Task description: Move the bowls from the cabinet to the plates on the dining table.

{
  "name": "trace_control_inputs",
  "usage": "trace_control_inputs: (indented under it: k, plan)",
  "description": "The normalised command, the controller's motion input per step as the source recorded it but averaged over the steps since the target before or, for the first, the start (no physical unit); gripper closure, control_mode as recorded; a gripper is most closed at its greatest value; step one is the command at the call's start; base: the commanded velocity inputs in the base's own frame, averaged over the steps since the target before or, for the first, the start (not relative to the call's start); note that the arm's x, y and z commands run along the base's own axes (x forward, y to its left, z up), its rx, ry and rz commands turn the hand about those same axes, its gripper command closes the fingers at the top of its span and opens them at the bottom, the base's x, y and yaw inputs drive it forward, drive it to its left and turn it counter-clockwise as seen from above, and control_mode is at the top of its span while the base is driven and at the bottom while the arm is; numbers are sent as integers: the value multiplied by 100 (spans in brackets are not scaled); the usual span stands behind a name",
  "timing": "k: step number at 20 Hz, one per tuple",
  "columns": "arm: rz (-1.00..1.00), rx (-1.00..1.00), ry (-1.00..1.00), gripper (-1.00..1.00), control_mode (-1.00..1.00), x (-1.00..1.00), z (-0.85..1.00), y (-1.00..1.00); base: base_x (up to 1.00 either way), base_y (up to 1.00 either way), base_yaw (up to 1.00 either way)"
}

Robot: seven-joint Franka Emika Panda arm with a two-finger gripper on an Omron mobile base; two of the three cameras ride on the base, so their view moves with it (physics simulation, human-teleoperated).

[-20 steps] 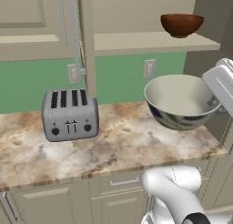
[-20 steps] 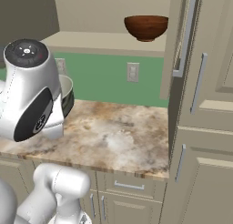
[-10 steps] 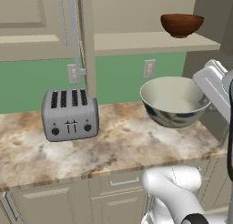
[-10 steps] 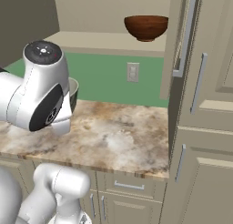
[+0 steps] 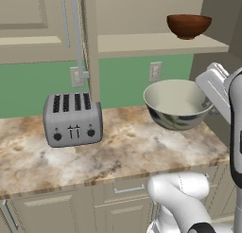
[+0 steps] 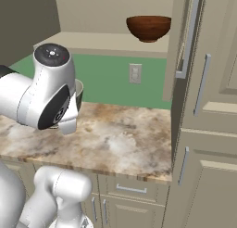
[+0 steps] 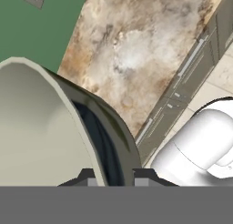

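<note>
Gripper (image 7: pixel 113 177) was clamped on the rim of the large grey-white bowl (image 5: pixel 177 104), with 1 finger on each side of the wall, and held it in the air above the stone worktop (image 5: pixel 94 154). Reddish-brown bowl (image 5: pixel 188 25) sat on the shelf (image 5: pixel 142 43) of the open cabinet (image 6: pixel 185 60). Silver toaster (image 5: pixel 72 119) stood on the worktop, well apart from the held bowl.
</note>
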Motion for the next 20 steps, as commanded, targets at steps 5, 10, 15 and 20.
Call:
trace_control_inputs:
  k: [5,10,15,20]
  plan:
    - [0,0,0,100,-100,0,0,0,0,0,0]
    - [0,0,0,100,-100,0,0,0,0,0,0]
    - [0,0,0,100,-100,0,0,0,0,0,0]
    - [0,0,0,100,100,0,0,0,0,0,0]
